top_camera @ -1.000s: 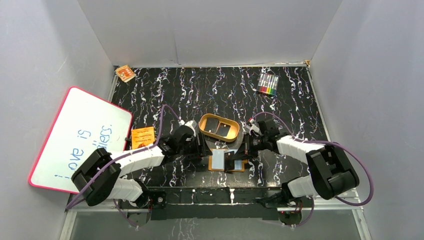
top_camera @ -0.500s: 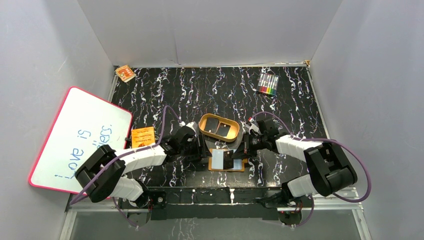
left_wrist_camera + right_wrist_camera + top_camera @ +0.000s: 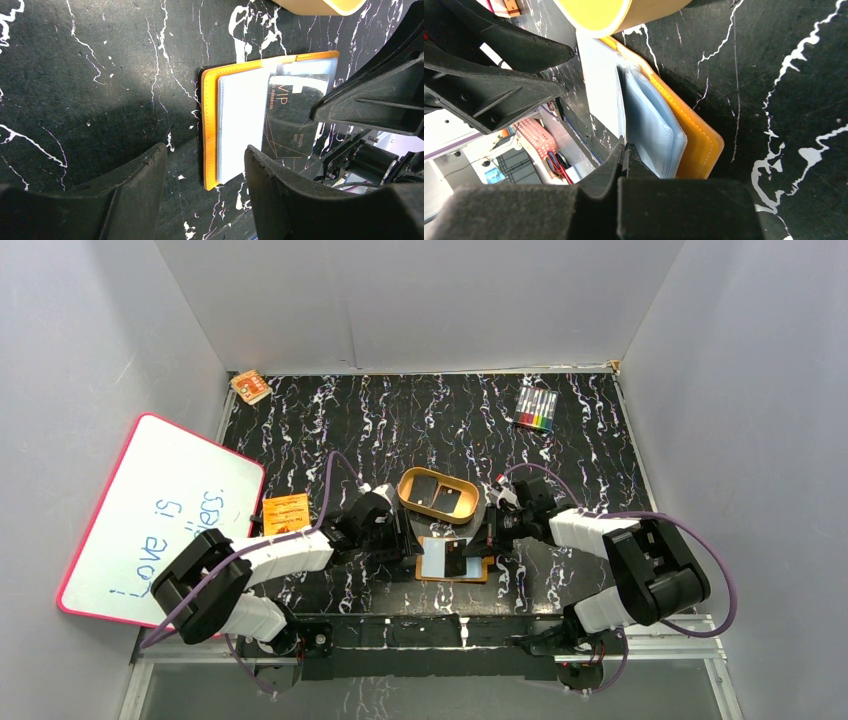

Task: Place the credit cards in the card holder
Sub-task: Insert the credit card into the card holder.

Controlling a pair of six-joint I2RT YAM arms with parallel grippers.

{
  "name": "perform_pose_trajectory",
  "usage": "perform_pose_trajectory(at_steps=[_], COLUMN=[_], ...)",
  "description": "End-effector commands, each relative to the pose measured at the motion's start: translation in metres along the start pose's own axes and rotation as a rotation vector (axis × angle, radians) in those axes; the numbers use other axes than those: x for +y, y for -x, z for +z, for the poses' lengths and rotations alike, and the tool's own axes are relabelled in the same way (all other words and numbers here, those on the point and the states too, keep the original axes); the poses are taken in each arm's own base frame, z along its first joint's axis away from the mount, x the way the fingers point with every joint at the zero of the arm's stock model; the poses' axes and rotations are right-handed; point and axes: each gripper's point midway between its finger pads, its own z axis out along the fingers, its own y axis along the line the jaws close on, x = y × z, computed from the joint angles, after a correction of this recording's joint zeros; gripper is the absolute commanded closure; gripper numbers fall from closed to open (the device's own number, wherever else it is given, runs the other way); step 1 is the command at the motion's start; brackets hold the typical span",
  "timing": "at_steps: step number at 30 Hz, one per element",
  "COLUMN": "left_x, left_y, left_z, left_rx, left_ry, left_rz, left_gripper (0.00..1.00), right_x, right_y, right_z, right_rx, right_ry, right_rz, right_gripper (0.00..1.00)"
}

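At the far left a white board with a pink rim [image 3: 160,520] leans against the wall, and just right of it a larger orange printed booklet [image 3: 285,514] lies flat on the black white-veined table [image 3: 420,420]. The left gripper [image 3: 405,542] hovers low at the left edge of the small orange-brown leather card holder [image 3: 210,130]. Its two dark fingers [image 3: 135,195] are spread wide apart and hold nothing. The card holder lies open near the front edge, between the two arms, with its pale blue-grey sleeves facing up. One thin black credit card [image 3: 292,125] with faint lettering lies over the right part of those sleeves. Just beyond the holder sits a tan oval tray [image 3: 405,490] with two more black cards [image 3: 422,483] flat inside it. The right gripper [image 3: 624,150] reaches in from the right, its jaws pressed together on the right edge of the black credit card over the holder. At the far right of the table lies a pack of coloured markers [image 3: 536,408].
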Motion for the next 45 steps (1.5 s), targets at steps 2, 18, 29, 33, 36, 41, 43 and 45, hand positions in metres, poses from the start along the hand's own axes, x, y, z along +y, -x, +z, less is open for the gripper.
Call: perform_pose_trajectory(at_steps=[2, 18, 29, 33, 36, 41, 43, 45], left_x=[-0.001, 0.000, -0.001, -0.002, -0.003, -0.002, -0.003, -0.003], left_y=[-0.002, -0.007, -0.009, -0.010, -0.011, -0.012, -0.011, -0.011], left_z=[0.001, 0.007, 0.009, 0.009, 0.009, 0.010, 0.010, 0.010], left_rx=[0.014, 0.043, 0.053, 0.058, 0.061, 0.064, 0.064, 0.064], left_ry=[-0.008, -0.010, -0.022, -0.026, -0.030, -0.033, -0.035, -0.035], left_rz=[0.006, -0.002, -0.008, -0.008, -0.008, -0.011, -0.012, -0.011], left_gripper=[0.45, 0.46, 0.47, 0.47, 0.48, 0.49, 0.49, 0.50], right_x=[0.000, 0.002, 0.007, 0.009, 0.010, 0.015, 0.016, 0.016], right_y=[0.015, 0.013, 0.011, 0.007, 0.004, 0.003, 0.003, 0.004], right_z=[0.001, 0.007, 0.014, 0.019, 0.022, 0.029, 0.031, 0.032], right_rx=[-0.047, -0.049, -0.034, -0.020, -0.009, 0.001, -0.001, -0.010], right_ry=[-0.017, 0.001, 0.014, 0.017, 0.022, 0.030, 0.030, 0.023], right_rz=[-0.043, -0.044, -0.041, -0.038, -0.038, -0.040, -0.039, -0.036], right_gripper=[1.00, 1.00, 1.00, 1.00, 1.00, 1.00, 1.00, 1.00])
